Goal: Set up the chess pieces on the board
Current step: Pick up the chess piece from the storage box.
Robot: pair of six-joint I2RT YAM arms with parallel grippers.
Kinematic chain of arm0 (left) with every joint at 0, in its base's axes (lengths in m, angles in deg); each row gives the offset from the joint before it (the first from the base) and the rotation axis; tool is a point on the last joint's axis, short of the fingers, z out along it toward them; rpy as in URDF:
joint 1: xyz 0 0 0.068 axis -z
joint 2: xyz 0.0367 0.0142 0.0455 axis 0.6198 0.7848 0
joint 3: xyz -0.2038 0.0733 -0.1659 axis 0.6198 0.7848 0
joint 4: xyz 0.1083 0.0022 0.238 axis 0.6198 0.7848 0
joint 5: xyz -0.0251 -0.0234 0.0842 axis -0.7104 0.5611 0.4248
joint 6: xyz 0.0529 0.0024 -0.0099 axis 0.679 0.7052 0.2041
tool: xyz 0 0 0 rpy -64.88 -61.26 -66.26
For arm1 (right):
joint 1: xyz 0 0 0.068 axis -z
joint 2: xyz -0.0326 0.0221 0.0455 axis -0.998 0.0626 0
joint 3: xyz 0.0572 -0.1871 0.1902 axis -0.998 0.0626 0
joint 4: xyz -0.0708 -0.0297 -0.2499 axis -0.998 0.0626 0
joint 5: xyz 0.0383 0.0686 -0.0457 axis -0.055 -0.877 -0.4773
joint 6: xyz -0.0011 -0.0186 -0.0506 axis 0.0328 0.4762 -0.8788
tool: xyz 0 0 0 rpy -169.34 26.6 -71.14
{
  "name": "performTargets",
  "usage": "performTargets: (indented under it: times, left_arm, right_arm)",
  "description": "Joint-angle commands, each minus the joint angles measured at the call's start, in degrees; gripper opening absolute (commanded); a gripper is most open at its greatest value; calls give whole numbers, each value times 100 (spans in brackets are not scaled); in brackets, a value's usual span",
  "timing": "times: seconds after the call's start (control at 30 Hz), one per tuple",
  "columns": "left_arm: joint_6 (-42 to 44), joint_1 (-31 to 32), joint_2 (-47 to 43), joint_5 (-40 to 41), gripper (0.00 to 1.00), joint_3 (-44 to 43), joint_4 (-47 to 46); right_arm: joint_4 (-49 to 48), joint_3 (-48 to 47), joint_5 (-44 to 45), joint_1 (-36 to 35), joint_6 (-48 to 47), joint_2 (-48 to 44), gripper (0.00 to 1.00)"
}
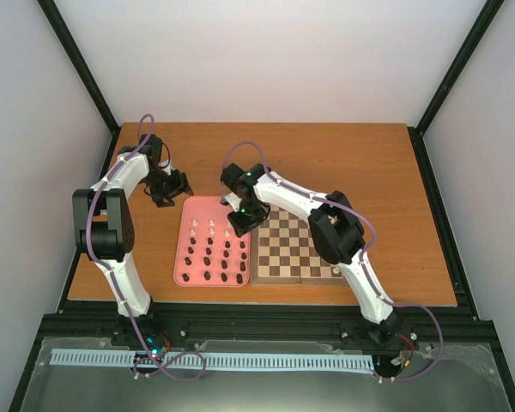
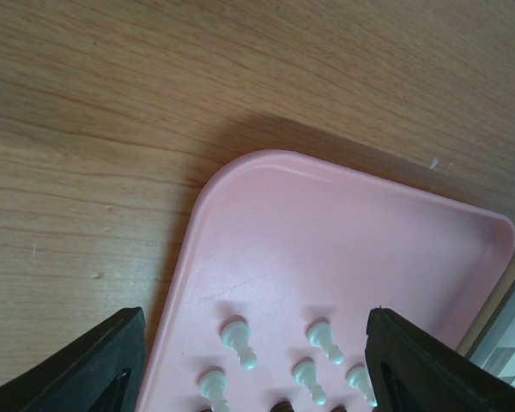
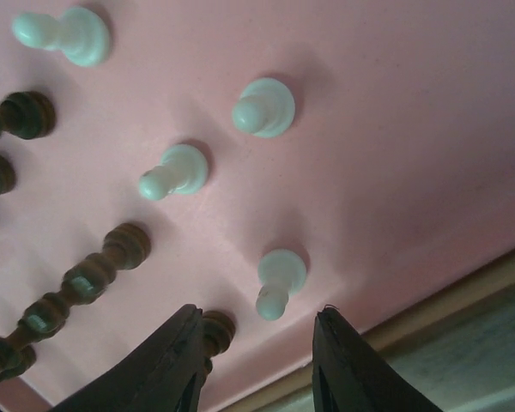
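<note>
The right gripper [image 3: 257, 335] is held open to a moderate width, and nothing is gripped by it. It is placed low over the one pink tray [image 3: 395, 154], close to the tray edge that faces the board [image 1: 296, 249]. One white pawn [image 3: 279, 281] stands just ahead of the gap between the two fingers and is touched by neither.

In the right wrist view four white pieces [image 3: 262, 107] are counted, this pawn included. At least six dark pieces [image 3: 124, 245] are seen beside them, some cut off by the frame.

The left gripper [image 2: 256, 356] is spread wide and is empty. It is held by the far left corner of the tray, partly over the wooden table [image 2: 112, 129]. Five white pieces are counted in the left wrist view, in two rows.

One board is laid flat just to the right of the tray; whether the two edges touch cannot be told. In the top view the chess pieces [image 1: 210, 253] are seen on the tray, the white ones in the far rows and the dark ones nearer. Their full number cannot be counted there, as they are too small.
</note>
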Motion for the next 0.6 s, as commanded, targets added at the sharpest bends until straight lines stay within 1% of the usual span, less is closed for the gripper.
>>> performTargets:
  times: [0.0, 0.27, 0.37, 0.57]
  left_arm:
    - [76, 20, -115, -24, 79, -52, 25]
    - [82, 18, -76, -40, 79, -69, 25]
    - [82, 20, -70, -41, 79, -70, 21]
    - [83, 20, -53, -42, 79, -83, 13]
  right_arm:
    - [142, -165, -49, -57, -82, 272, 34]
    - [56, -235, 47, -57, -67, 281, 30]
    - [70, -272, 102, -56, -60, 295, 27]
    - [99, -306, 133, -57, -86, 324, 17]
